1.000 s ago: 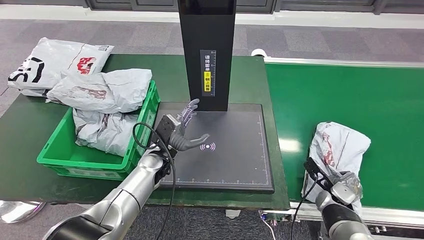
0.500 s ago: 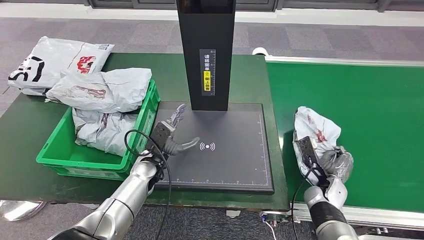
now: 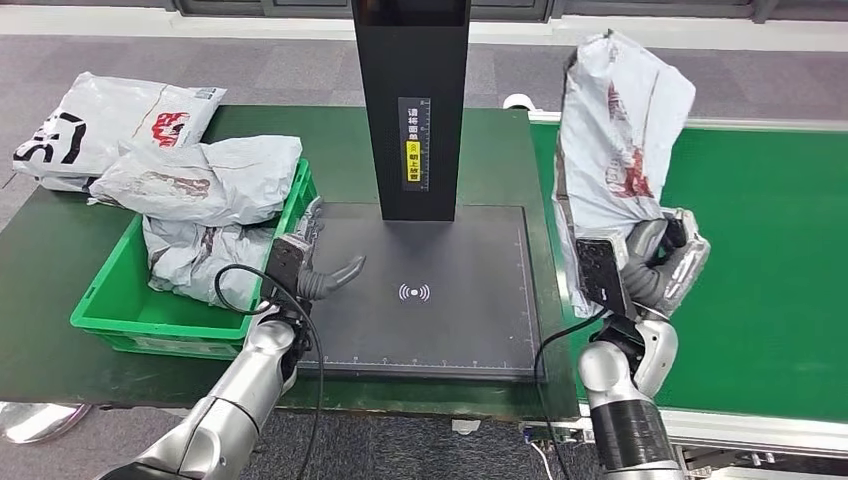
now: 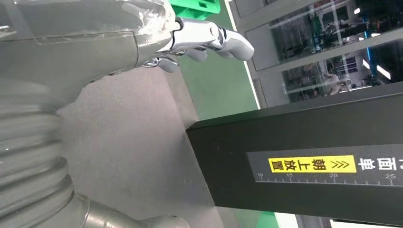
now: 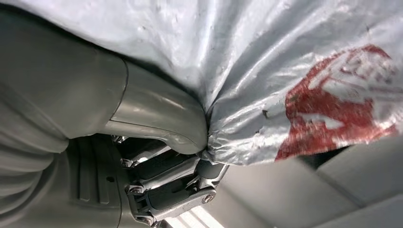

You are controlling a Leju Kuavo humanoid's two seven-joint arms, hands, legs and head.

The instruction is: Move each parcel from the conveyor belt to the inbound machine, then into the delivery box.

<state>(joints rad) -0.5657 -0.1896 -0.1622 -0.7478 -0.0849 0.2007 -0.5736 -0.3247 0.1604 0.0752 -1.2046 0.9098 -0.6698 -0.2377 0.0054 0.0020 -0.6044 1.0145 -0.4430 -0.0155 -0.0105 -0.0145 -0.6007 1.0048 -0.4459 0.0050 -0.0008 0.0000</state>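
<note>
The right robot hand (image 3: 655,265) grips a grey parcel (image 3: 615,150) by its lower end and holds it upright in the air, just right of the inbound machine (image 3: 425,290) and above the near edge of the conveyor belt (image 3: 760,230). In the right wrist view the thumb and fingers (image 5: 176,185) pinch the crumpled plastic tight. The left robot hand (image 3: 315,265) hangs over the machine's left edge, fingers spread, holding nothing.

By my reckoning this parcel is only partway: off the belt, not yet on the scanning plate. Left of the machine, the green delivery box (image 3: 120,320) already holds several parcels, with one more (image 3: 105,120) on the tabletop (image 3: 40,270) beyond it.

A second ago the parcel lay on the belt with the right robot hand closing on it; now it is raised high. The left robot hand has drawn back from the machine's middle towards the box.
</note>
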